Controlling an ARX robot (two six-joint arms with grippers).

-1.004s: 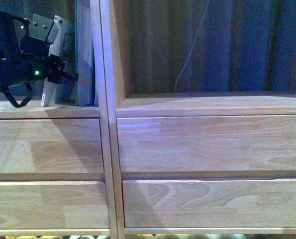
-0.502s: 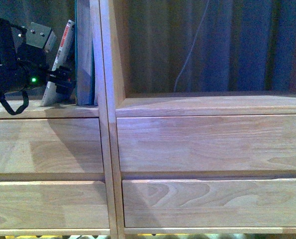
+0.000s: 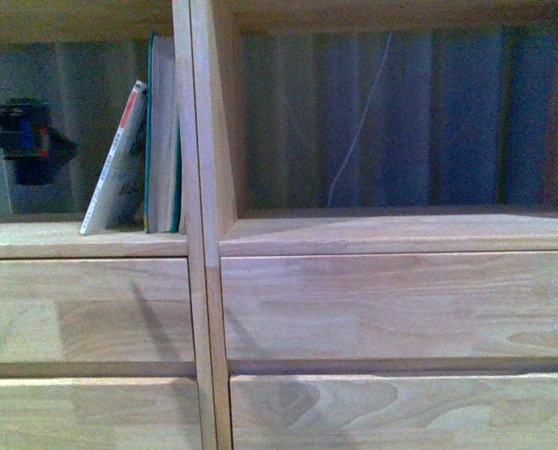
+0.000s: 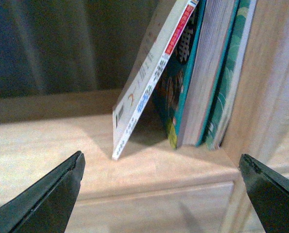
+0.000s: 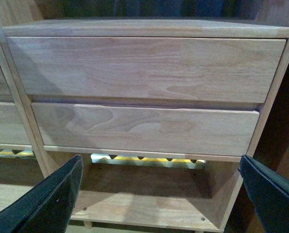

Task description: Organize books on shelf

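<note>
1. Shelf (image 3: 203, 281): pale natural wood, an upright divider between two open compartments, plain drawer fronts (image 3: 400, 305) stacked below

2. Teal-green book (image 3: 163, 141) stands upright in the left compartment, pressed against the divider, cream page block facing out

3. Thin paperback (image 3: 117, 159) tilts against the teal-green book: top edge touching it, foot out on the shelf board, so a wedge-shaped gap sits between them; red patch at the top of its white spine

4. Left gripper (image 4: 163, 194): both dark fingers (image 4: 52, 194) spread wide, nothing between them, hanging in front of the shelf edge clear of both books; from the front it reads only as a dark blurred shape at the left edge

5. Right gripper (image 5: 159, 194): fingers likewise wide apart and empty, facing the two right-hand drawer fronts low on the shelf

6. Thin pale cable (image 3: 358, 122) hangs down behind the right compartment against a bluish curtain (image 3: 466, 112)
</note>
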